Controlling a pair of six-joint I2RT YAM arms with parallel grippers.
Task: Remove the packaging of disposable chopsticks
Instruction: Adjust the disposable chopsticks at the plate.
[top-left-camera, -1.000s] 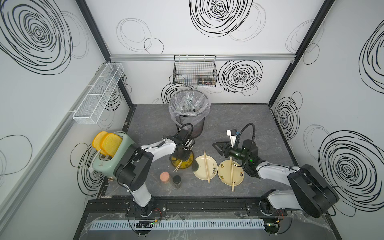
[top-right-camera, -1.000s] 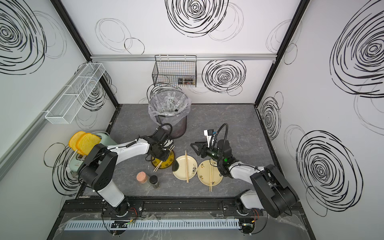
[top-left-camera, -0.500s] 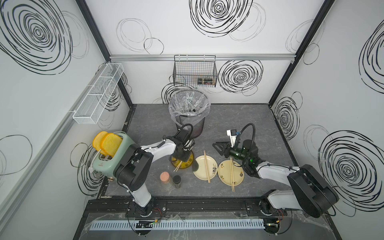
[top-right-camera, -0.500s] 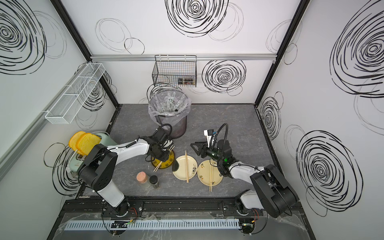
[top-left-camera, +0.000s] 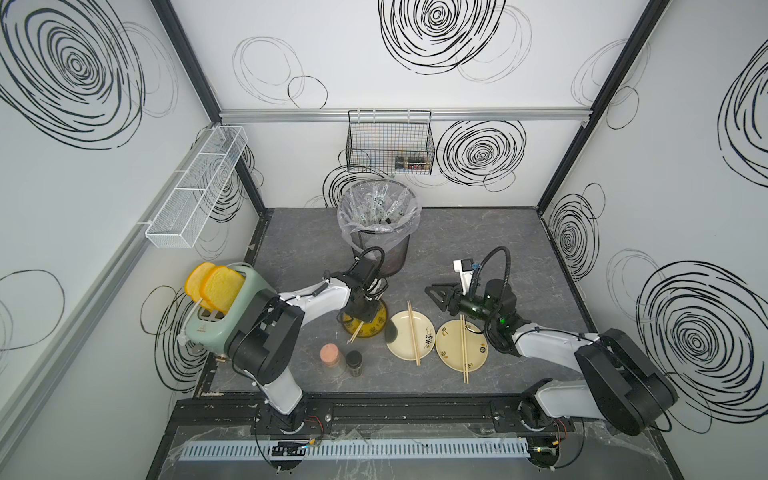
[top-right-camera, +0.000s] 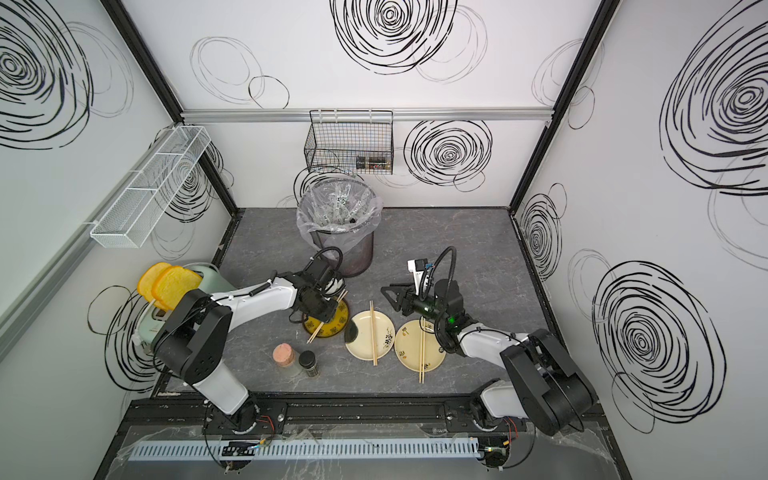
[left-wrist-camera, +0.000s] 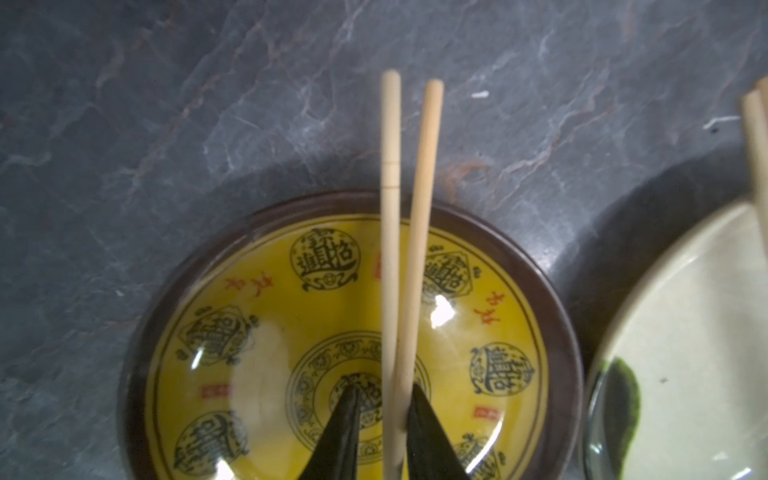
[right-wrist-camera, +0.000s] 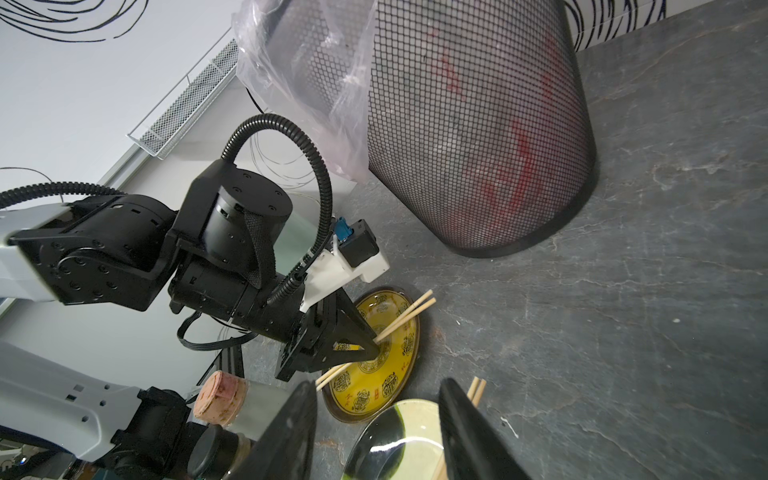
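Three pairs of bare disposable chopsticks lie on plates. One pair (left-wrist-camera: 390, 232) crosses the yellow plate (left-wrist-camera: 557, 311), and my left gripper (left-wrist-camera: 384, 388) straddles it. Its jaws stand slightly open: one finger touches the sticks and a small gap shows at the other. In both top views the left gripper (top-left-camera: 360, 321) (top-right-camera: 326, 315) sits low over that plate. The other pairs (top-left-camera: 412, 332) (top-left-camera: 463, 349) rest on two cream plates. Packaging, clear sleeves with dark marks (top-left-camera: 380, 203), lies in the bin. My right gripper (top-left-camera: 436, 297) (right-wrist-camera: 376, 386) hovers open and empty beside the middle plate.
The black mesh bin (top-left-camera: 386, 257) with its clear liner stands just behind the left gripper. A cork-topped jar (top-left-camera: 329, 354) and a black-lidded jar (top-left-camera: 354, 358) stand in front of the yellow plate. A green toaster (top-left-camera: 216, 320) sits at the left edge. A wire basket (top-left-camera: 390, 141) hangs on the back wall.
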